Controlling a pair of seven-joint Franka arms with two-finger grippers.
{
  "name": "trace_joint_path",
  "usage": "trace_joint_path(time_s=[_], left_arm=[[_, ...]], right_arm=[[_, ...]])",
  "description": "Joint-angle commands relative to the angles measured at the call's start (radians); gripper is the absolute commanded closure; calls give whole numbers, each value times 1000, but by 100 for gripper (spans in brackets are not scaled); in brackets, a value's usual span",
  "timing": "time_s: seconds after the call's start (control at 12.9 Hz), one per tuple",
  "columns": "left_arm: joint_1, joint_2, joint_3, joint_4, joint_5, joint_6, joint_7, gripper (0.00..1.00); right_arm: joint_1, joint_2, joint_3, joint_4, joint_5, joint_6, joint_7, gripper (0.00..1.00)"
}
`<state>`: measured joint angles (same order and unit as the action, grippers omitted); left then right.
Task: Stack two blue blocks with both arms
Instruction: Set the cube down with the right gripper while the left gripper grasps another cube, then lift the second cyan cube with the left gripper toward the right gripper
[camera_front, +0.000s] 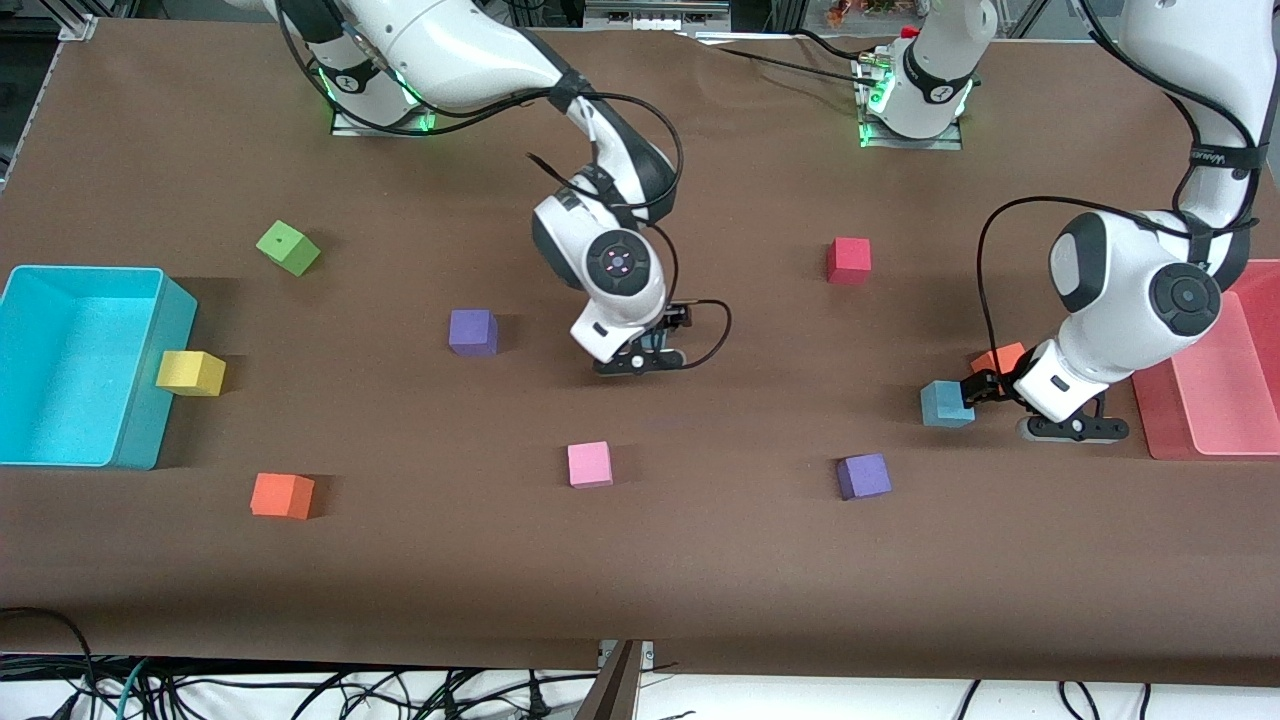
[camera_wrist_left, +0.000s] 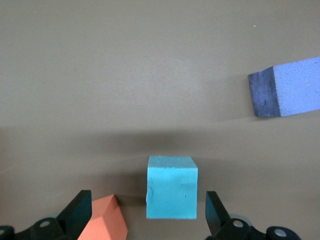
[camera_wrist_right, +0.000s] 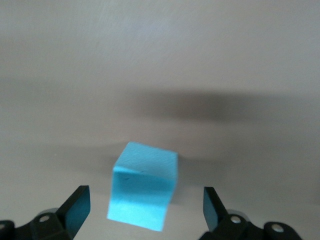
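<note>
Two blue cubes sit in your wrist views, each between a spread pair of fingers with gaps on both sides. Your left gripper (camera_front: 968, 392) hovers over the left arm's end of the table, fingers wide apart; the first blue block (camera_wrist_left: 171, 187) rests on the table below them, touching neither finger (camera_wrist_left: 77, 211). An orange cube (camera_wrist_left: 104, 220) lies just beside that block, well below one finger, and a purple cube (camera_wrist_left: 287, 94) lies well apart from the fingertips. Your right gripper (camera_wrist_right: 145, 210) hangs low over the middle of the table, fingers also wide. The second blue block (camera_wrist_right: 143, 191) sits tilted between them, clear of both; you see it only as a sliver under the wrist in the front view.
</note>
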<state>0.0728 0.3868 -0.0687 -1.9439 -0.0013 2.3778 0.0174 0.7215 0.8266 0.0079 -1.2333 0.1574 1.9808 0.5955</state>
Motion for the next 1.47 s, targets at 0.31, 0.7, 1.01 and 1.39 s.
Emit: trace_joint_path(time_s=[0.31, 0.7, 1.01, 1.39], left_arm=[[-27, 78, 0, -23, -5, 90, 24, 0], [-41, 101, 1, -46, -2, 141, 25, 0], [-41, 110, 1, -105, 1, 223, 26, 0], [-41, 72, 1, -115, -3, 177, 24, 100]], right_arm=[[-123, -153, 10, -150, 73, -26, -433, 0], [-113, -259, 24, -443, 192, 314, -811, 0], [-117, -339, 101, -698, 365, 628, -1054, 0], [-119, -334, 156, -789, 526, 768, -1346, 0]])
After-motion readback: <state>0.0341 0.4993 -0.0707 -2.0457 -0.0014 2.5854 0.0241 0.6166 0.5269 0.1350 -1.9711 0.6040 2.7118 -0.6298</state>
